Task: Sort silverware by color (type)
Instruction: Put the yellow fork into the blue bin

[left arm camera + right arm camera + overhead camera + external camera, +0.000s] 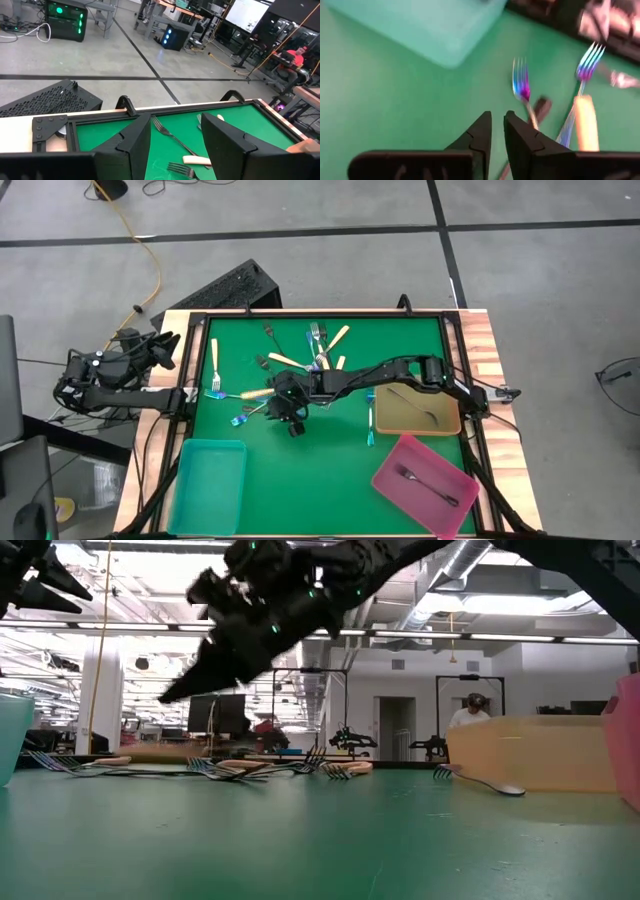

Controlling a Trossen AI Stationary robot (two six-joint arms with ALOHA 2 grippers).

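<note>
The right gripper (286, 412) reaches across the green mat (310, 470) to the left-centre of the table, above the loose forks (300, 360) scattered over the mat's upper middle. In its wrist view the two dark fingers (477, 132) stand close together with only a thin gap between them, and nothing is seen pinched in that gap; whether they have any hold on a fork cannot be told. Just beyond the fingertips lies a rainbow fork (522, 87), its tines pointing away and its shiny stem running down behind the right-hand finger, near it but not between the two. A second rainbow fork (588, 62) lies farther off, next to a cream handle (586, 122). From the low view the gripper hangs above the mat, clear of the forks lying flat beneath it. The teal tray (207, 485) sits at the mat's lower left corner, the tan tray (416, 410) at the right edge holds one dark fork (415, 405), and the pink tray (424, 485) below it holds another dark fork (428, 485). The left gripper (160, 348) waits off the table's left edge, its fingers (227, 142) spread apart and holding nothing
</note>
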